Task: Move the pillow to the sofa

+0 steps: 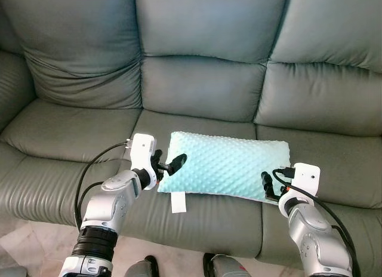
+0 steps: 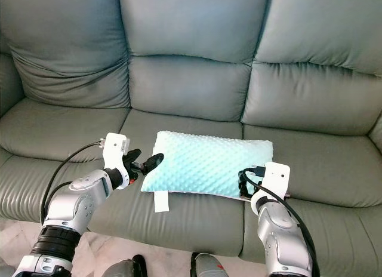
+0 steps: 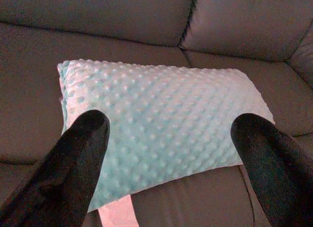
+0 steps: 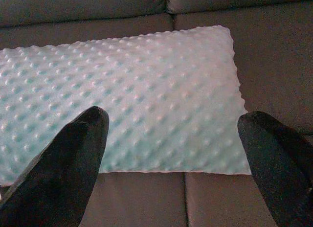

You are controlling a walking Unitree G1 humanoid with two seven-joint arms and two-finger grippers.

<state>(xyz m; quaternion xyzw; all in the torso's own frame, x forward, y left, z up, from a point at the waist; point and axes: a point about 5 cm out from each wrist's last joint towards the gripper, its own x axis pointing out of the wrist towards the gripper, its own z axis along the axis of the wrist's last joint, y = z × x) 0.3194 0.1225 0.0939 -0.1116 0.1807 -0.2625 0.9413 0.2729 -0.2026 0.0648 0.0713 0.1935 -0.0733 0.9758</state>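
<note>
1. The mint dotted pillow (image 1: pixel 225 165) lies flat on the grey sofa (image 1: pixel 197 86) seat, centre frame.
2. I hold left pincer (image 1: pixel 169 165) and right pincer (image 1: pixel 268 185) spread open at its ends, nothing gripped.

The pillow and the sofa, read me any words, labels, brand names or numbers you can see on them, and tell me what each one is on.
There is no text that can be read.
A white tag hangs from the front edge of the pillow; it looks blank, and any print on it is too small to tell.
The sofa shows no label or logo.
</note>
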